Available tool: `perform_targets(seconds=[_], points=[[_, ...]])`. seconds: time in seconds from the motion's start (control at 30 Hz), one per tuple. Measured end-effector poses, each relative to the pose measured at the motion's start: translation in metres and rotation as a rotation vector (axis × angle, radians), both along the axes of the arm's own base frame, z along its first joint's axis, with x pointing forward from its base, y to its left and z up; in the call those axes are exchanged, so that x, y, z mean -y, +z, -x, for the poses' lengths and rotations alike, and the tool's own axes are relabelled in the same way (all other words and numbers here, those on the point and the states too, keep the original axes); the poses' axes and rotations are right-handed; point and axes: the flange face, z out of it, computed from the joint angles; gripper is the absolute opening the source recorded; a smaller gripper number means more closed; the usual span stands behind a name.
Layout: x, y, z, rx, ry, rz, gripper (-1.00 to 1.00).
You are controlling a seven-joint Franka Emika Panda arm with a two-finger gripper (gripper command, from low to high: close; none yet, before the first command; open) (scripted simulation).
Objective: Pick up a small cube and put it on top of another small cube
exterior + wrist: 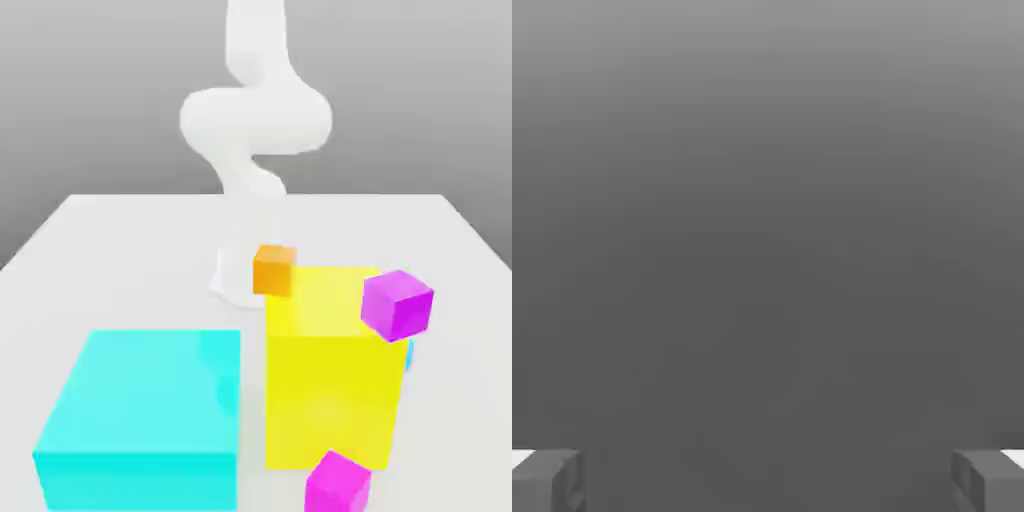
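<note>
Claw (768,480) standing wide apart, gripping nothing, pickup not yet begun; blue cube (409,354) peeking from behind the yellow block (330,380), under the violet cube (397,304); next move needing descent around that block.

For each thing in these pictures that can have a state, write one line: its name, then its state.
gripper: open, holding nothing
orange cube: resting on the yellow block
yellow block: upright on the table
violet cube: beside the yellow block's top corner
cyan block: lying flat
</note>
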Motion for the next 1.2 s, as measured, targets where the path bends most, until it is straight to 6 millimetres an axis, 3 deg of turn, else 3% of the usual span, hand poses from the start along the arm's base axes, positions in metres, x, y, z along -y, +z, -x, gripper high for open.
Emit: perform_targets(seconds=[0.3,0.6,0.9,1.2], points=[[-0.083,-0.111,-0.032,-0.095,0.470,0.241,0.00],[-0.151,-0.238,-0.024,-0.181,0.955,0.491,0.00],[-0.191,-0.367,0.025,-0.261,1.479,0.727,0.00],[-0.198,-0.475,0.107,-0.298,2.046,0.907,0.00]])
